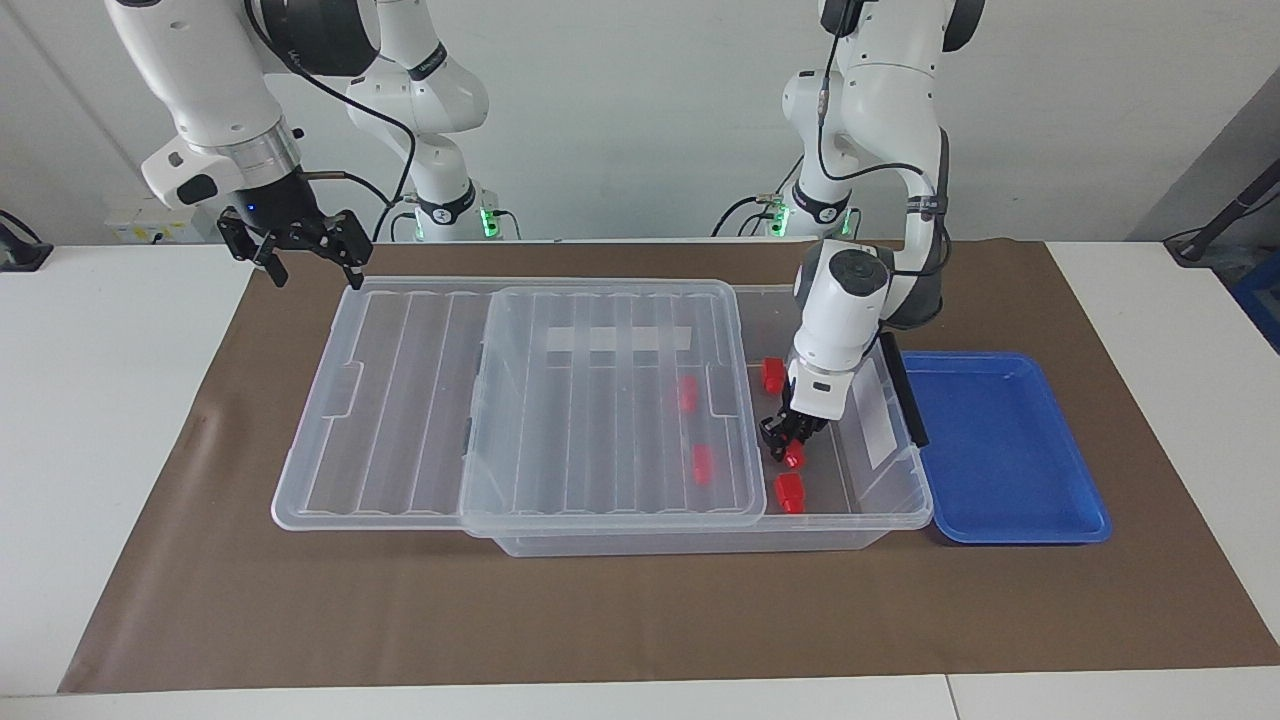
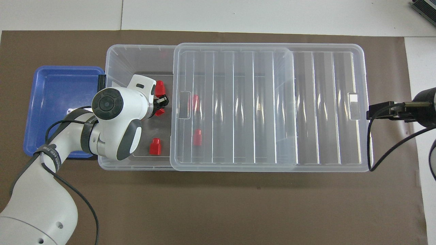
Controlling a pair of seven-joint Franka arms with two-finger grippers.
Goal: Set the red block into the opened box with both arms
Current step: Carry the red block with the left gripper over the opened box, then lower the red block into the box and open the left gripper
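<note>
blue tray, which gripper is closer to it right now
Left. The left gripper is down inside the box, shut on a red block, beside the blue tray. The right gripper hangs open near the lid's far end at the right arm's end.

1. Illumination is bright, even and diffuse in both views; the white wall and table (image 1: 110, 400) render without burnt-out areas.
2. Shadows are soft and short: a faint one under the box (image 1: 700, 542) on the brown mat (image 1: 600, 620).
3. Glare: pale vertical streaks along the ribs of the lid (image 2: 269, 105) in the overhead view; a white reflected band on it in the facing view.
4. Focus is sharp across the table; no motion blur on either arm.
5. Straight edges of the mat stay nearly straight toward the frame borders.
</note>
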